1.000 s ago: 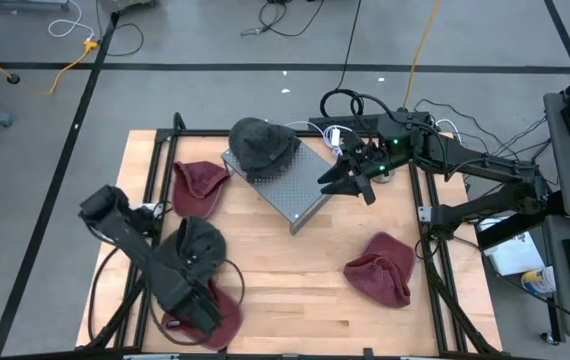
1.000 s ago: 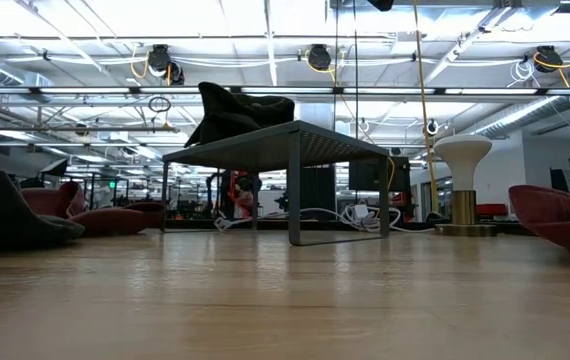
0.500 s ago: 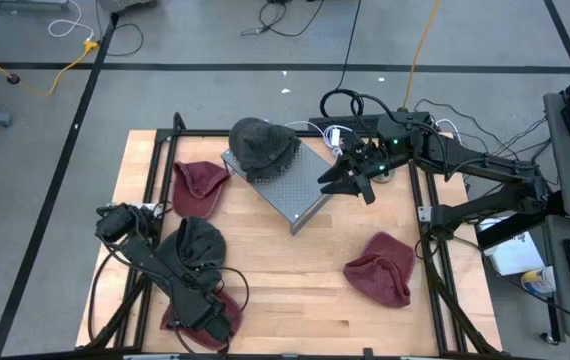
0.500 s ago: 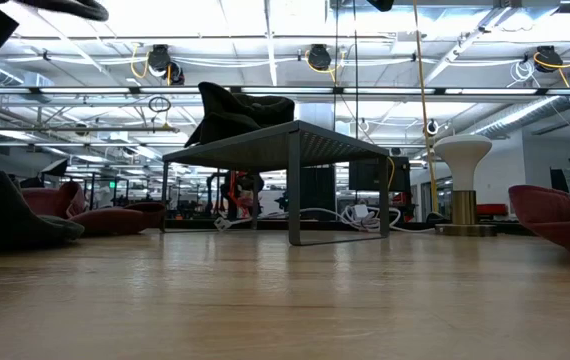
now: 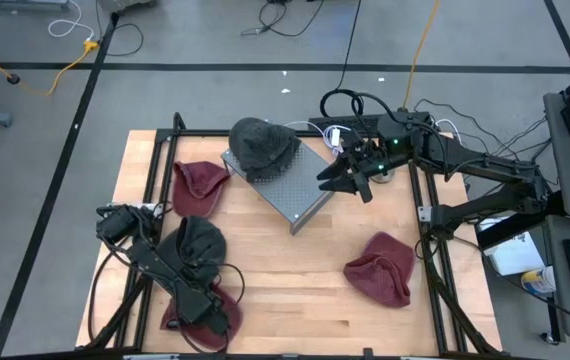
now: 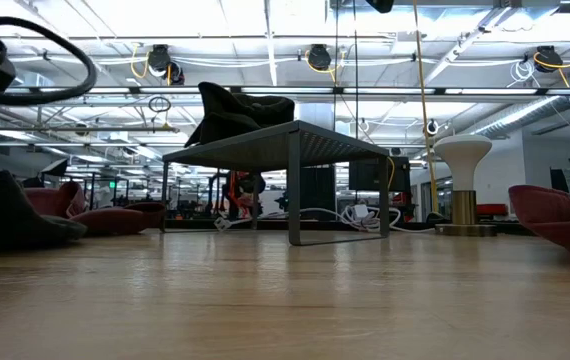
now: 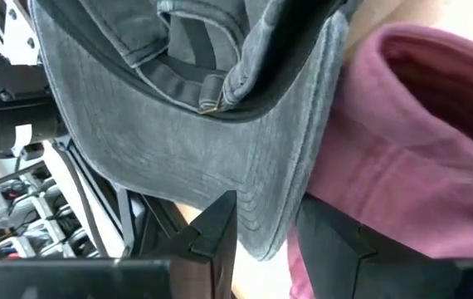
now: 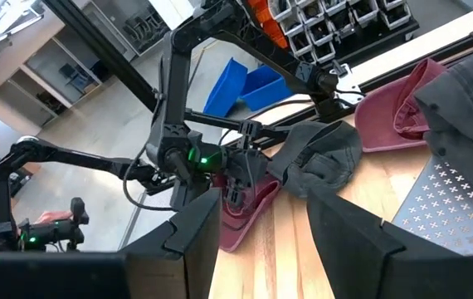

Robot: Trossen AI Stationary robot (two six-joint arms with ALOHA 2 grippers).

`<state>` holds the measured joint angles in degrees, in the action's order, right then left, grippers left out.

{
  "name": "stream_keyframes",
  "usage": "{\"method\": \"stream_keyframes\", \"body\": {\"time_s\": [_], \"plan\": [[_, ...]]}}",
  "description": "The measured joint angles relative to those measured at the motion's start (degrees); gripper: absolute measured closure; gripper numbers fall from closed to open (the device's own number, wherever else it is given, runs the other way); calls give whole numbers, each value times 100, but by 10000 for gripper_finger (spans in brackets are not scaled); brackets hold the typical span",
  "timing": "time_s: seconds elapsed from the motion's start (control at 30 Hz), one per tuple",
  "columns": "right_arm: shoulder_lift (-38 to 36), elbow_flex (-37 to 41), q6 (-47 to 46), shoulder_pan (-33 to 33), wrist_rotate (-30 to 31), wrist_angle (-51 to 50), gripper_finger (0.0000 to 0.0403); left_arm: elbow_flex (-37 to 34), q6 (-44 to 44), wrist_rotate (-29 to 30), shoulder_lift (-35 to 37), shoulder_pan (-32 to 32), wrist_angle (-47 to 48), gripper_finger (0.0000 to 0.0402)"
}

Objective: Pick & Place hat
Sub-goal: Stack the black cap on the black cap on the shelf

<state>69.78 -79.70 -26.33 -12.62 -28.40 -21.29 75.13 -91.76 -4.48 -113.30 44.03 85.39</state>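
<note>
My left fingers (image 7: 265,228) stand parted just at the grey hat's (image 7: 187,124) brim edge, grasping nothing, while the right fingers (image 5: 337,180), parted too, wait far away.

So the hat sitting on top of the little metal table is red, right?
Not quite. The hat on the metal table is dark grey, not red, as the high view shows. The red hats all lie down on the wooden tabletop, like the one near the right side.
</note>
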Motion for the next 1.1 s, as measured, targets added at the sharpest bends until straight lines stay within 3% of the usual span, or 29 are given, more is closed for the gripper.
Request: {"method": "stream_keyframes", "body": {"time_s": [0.23,0.47,0.67,1.0,1.1], "plan": [[0,0,0,0,-7,1,232,-168,155,1,0,0,-224,285],[0,0,0,0,7,1,232,-336,475,-126,6,-2,-900,382],[0,0,-101,0,7,38,232,-324,469,-174,199,-33,-740,386],[0,0,5,0,-44,104,232,-323,388,-47,2007,-207,-627,392],[0,0,21,-2,-403,93,232,-321,357,-9,2687,-213,-637,392]]}}
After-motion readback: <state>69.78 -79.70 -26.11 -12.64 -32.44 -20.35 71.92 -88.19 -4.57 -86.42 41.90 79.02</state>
